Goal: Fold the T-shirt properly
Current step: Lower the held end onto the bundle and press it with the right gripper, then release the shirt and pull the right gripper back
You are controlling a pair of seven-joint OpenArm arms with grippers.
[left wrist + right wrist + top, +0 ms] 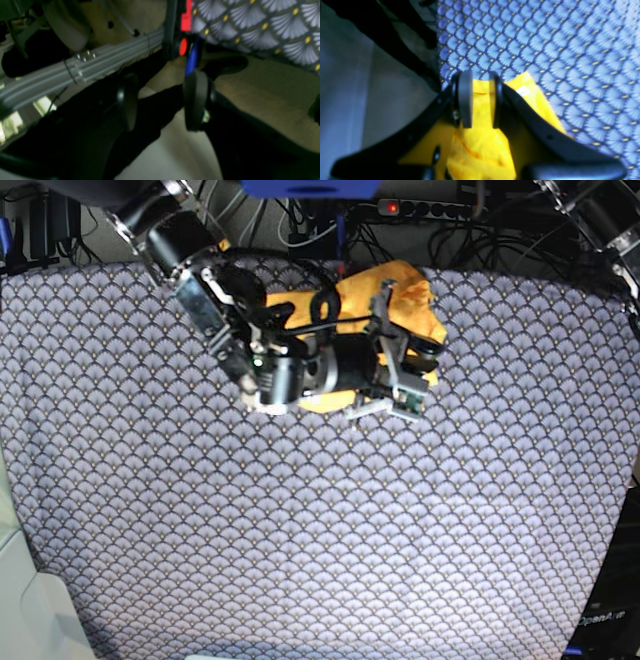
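Fabric of the T-shirt, bunched at the far middle of the patterned cloth, is beneath the empty right gripper; a small white label is showing, unreadable. The left gripper is being held wide and empty off the cloth's edge, over pale floor.

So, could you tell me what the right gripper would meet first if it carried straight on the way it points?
The right gripper would meet the T-shirt first; straight beyond lies the patterned cloth, though depth is unclear.
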